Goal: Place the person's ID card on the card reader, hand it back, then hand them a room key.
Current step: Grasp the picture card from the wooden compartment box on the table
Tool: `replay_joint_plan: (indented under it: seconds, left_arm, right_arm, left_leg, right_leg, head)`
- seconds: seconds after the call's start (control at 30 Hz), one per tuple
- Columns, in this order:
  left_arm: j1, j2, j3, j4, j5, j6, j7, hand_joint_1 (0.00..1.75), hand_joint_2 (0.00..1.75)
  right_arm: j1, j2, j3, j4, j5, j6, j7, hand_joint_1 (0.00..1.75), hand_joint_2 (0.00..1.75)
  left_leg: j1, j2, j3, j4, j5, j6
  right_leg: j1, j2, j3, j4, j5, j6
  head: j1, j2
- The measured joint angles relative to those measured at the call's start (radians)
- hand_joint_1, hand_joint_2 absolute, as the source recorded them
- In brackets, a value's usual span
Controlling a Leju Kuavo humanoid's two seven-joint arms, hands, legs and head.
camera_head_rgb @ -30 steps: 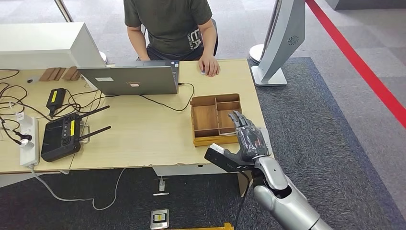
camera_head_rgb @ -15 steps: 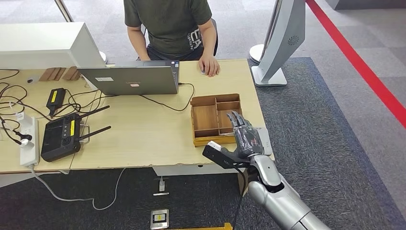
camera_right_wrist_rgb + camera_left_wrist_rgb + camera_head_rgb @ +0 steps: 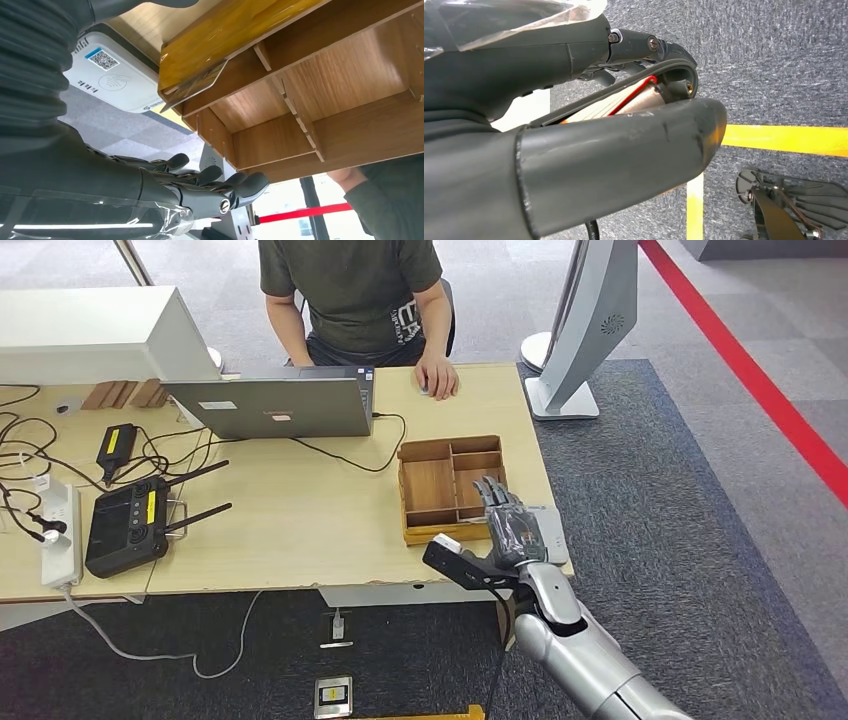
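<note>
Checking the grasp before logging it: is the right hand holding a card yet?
No. In the head view the right hand hovers with fingers spread and nothing in it, over the card reader beside the wooden tray.

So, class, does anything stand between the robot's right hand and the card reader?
Nothing visible does. The right hand hangs open directly above the white card reader, beside the wooden tray.

Wooden organizer (image 3: 447, 487) on desk (image 3: 300, 520), card reader (image 3: 553, 532) just right of it.

left hand (image 3: 574, 125) | thick grey thumb, dark fingers (image 3: 644, 47) curled | grey carpet (image 3: 774, 60) | yellow floor line (image 3: 784, 140)
</note>
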Motion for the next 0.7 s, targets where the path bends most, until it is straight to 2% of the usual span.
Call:
replay_joint_plan:
  seconds: [0.7]
  left_arm:
    - [0.0,0.0,0.0,0.0,-0.001,-0.001,-0.019,0.0,0.0]
  right_arm:
    - [-0.027,0.005,0.009,0.084,0.009,-0.036,-0.011,0.0,1.75]
  left_leg:
    - [0.0,0.0,0.0,0.0,0.0,0.0]
  right_leg:
    - [0.0,0.0,0.0,0.0,0.0,0.0]
  head:
    - [0.0,0.0]
